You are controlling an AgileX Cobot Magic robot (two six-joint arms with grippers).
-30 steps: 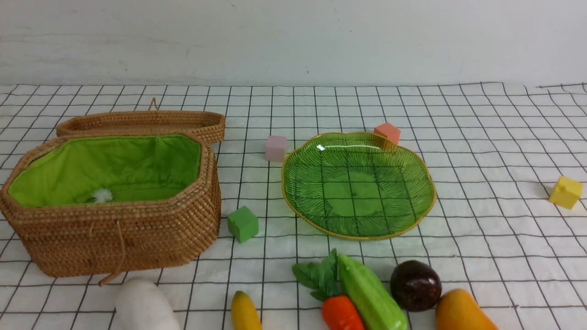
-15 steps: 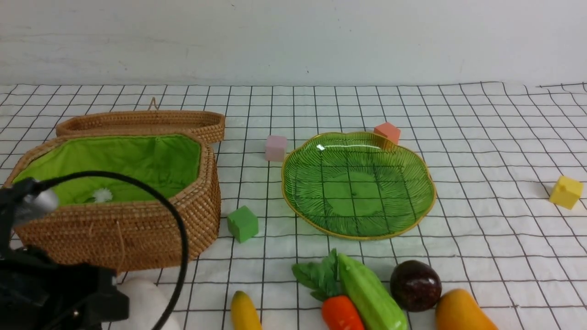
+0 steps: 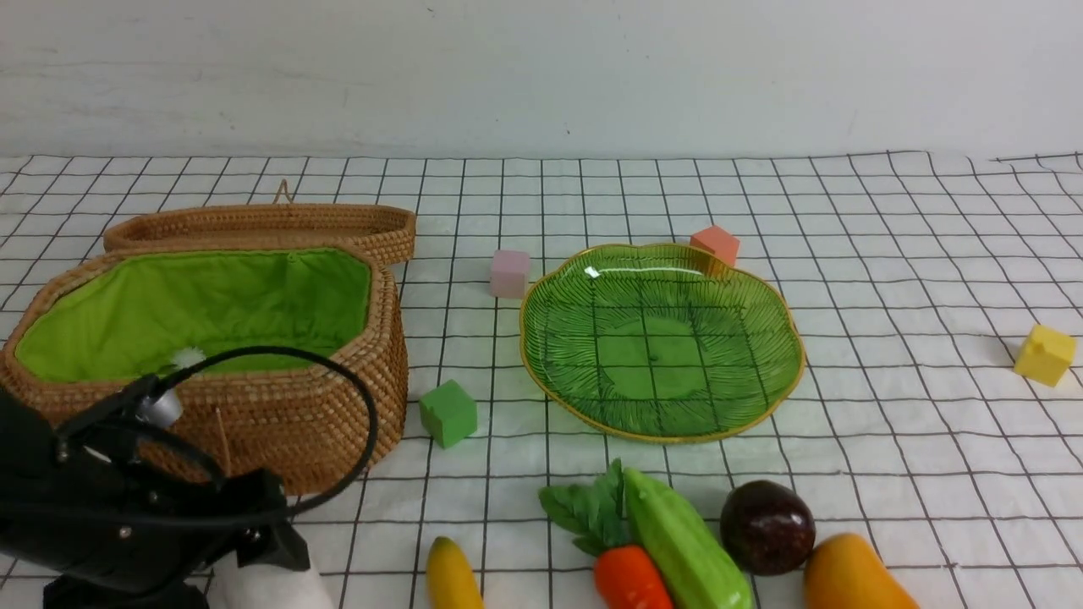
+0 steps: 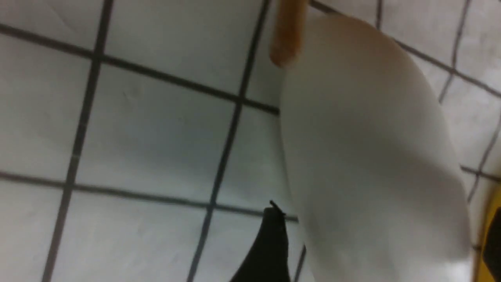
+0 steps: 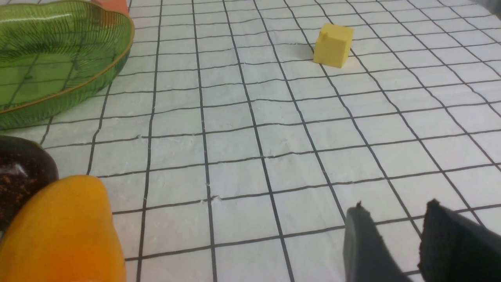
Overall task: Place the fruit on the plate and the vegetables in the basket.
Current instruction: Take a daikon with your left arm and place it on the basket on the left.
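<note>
**Left gripper.** The fingers (image 4: 270, 243) of my left gripper (image 3: 258, 550) stand wide apart. They sit on either side of the white radish (image 4: 372, 156), low over it. One dark finger is just beside the radish's flank. The other shows only as a dark sliver at the edge of the wrist view. I cannot tell whether either pad touches the radish, which lies on the checked cloth (image 3: 888, 423).

**Right gripper.** My right gripper (image 5: 395, 207) has its two fingers a narrow gap apart. Only cloth shows between them, and nothing is held.

**Positions, all given from the plate (image 3: 660, 338) (count: 1).**

- **Vegetables (count: 3).**
  - The radish lies on my side of the plate, far to its left.
  - The carrot (image 3: 630, 579) and the light-green gourd (image 3: 681, 541) lie side by side, touching, on my side of the plate just off its near rim.
- **Fruit (count: 3).** All three lie on the cloth on my side of the plate.
  - The banana (image 3: 451, 575) is to the plate's near left.
  - The dark purple ball (image 3: 766, 526) is to the near right.
  - The mango (image 3: 854, 575) touches the ball and lies further right.
- **Basket (image 3: 254, 440) (count: 1).** It stands to the left of the plate. Its lid (image 3: 262, 224) is laid open behind it and its green lining is exposed.
- **Cubes (count: 4).**
  - The pink cube (image 3: 508, 273) is at the plate's far left.
  - The salmon cube (image 3: 716, 244) is against the far rim.
  - The green cube (image 3: 448, 413) is at the near left, between plate and basket.
  - The yellow cube (image 3: 1044, 354) is well apart to the right.
</note>
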